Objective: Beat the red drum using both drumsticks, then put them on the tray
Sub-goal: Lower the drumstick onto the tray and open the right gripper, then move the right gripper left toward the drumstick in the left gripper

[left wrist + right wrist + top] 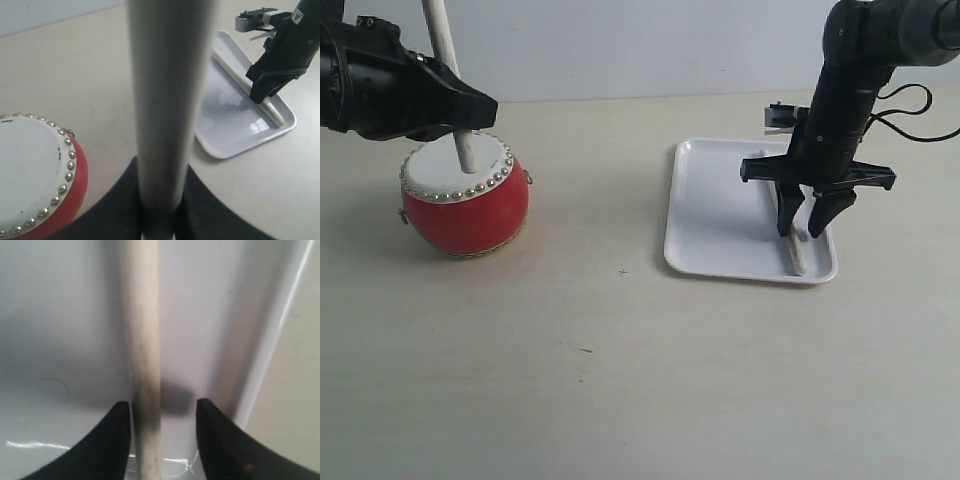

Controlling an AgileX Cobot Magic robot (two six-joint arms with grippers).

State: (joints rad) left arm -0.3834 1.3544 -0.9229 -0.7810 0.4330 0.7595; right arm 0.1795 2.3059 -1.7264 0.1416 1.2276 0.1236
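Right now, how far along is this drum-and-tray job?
Done: the first drumstick lies in the tray, with the right gripper open around it. In hand: the left gripper grips the second drumstick, its tip clear of the red drum skin. Left: traying that stick.

No legible text on anything

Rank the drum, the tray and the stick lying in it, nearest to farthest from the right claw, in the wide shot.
1. Drumstick: between the right gripper's open fingers.
2. Tray: directly beneath it.
3. Red drum: far off on the left side.
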